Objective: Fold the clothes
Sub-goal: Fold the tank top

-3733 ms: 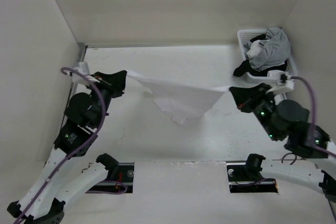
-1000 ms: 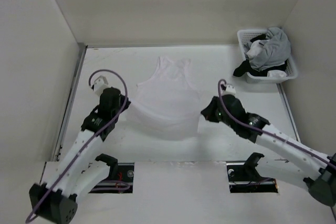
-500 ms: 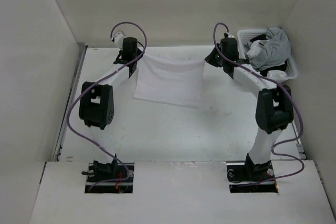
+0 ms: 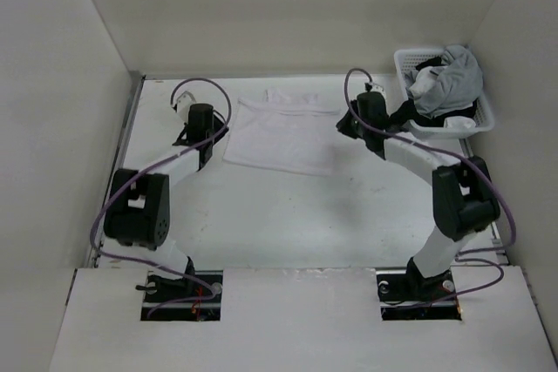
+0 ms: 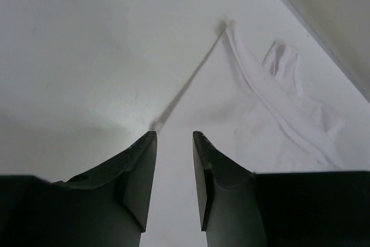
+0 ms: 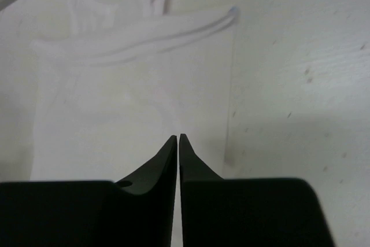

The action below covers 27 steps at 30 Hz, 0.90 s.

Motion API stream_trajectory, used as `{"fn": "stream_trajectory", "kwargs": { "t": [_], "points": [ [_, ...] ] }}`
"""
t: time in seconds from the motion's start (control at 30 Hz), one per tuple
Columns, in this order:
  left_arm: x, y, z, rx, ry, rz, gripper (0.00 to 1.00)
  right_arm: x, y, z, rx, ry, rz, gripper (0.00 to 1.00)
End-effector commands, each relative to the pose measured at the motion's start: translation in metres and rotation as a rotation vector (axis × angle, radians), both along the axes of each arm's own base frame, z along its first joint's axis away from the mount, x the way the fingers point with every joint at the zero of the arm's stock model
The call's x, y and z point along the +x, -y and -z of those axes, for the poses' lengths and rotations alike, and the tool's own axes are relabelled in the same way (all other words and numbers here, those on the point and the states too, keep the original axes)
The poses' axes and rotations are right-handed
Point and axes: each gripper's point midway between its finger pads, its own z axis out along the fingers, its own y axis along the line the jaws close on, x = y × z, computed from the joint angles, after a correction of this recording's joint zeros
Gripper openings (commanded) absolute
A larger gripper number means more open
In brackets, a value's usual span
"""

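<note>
The left gripper's (image 5: 173, 137) two dark fingers (image 5: 141, 183) stand apart with the white cloth showing in the gap, gripping nothing. The right gripper (image 6: 178, 137) has its fingers drawn almost together, only a sliver of light between the tips and nothing caught in it. From the left wrist the clothes (image 4: 279, 135) spread toward about 2 o'clock from the fingertips, clear of them. From the right wrist the white fabric spreads ahead from 10 to 12 o'clock, its right edge running just past the tips. From above, the garment rests flat on the table (image 4: 288, 215), toward 12 o'clock from the middle. It is doubled over into a rough rectangle, with the shoulder straps peeking out along its far edge. The left gripper sits at its 9 o'clock, a little way off the cloth, and the right gripper at its 3 o'clock, just beside the edge; I cannot tell whether that one touches it. Both arms reach well out from their bases at 6 o'clock. At 2 o'clock, in the far corner, a white basket (image 4: 401, 63) holds a grey garment (image 4: 453, 80), and a black garment (image 4: 403, 113) hangs over its near rim.
</note>
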Motion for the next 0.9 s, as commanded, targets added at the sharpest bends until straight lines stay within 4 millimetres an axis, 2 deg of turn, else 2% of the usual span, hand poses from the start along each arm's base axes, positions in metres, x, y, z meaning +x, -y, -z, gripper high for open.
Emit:
{"fn": "stream_trajectory", "kwargs": {
  "t": [0.0, 0.07, 0.13, 0.2, 0.3, 0.43, 0.53, 0.73, 0.87],
  "points": [
    [-0.046, -0.001, -0.020, -0.036, 0.087, -0.006, 0.30, -0.042, -0.027, -0.032, 0.069, 0.138, -0.029, 0.03],
    [-0.077, -0.001, 0.004, -0.056, 0.038, 0.016, 0.32, -0.076, -0.037, -0.016, 0.103, 0.116, -0.055, 0.01],
    [-0.098, 0.004, 0.022, -0.101, -0.005, 0.053, 0.32, -0.105, -0.044, -0.005, 0.117, 0.111, -0.084, 0.03],
    [-0.108, 0.008, 0.032, -0.132, -0.023, 0.082, 0.33, -0.128, -0.047, 0.004, 0.118, 0.100, -0.113, 0.07],
    [-0.109, 0.006, 0.042, -0.149, -0.028, 0.080, 0.34, -0.154, -0.046, 0.017, 0.108, 0.084, -0.134, 0.14],
    [-0.103, 0.002, 0.053, -0.180, -0.041, 0.054, 0.34, -0.172, -0.031, 0.039, 0.094, 0.050, -0.102, 0.29],
    [-0.098, 0.002, 0.060, -0.215, -0.042, 0.029, 0.34, -0.181, -0.028, 0.051, 0.104, 0.029, -0.103, 0.34],
    [-0.091, 0.008, 0.061, -0.269, -0.004, 0.035, 0.34, -0.180, -0.025, 0.062, 0.111, 0.015, -0.081, 0.41],
    [-0.091, 0.006, 0.069, -0.275, -0.026, 0.025, 0.22, -0.174, -0.026, 0.068, 0.114, -0.005, -0.065, 0.42]
  ]
}}
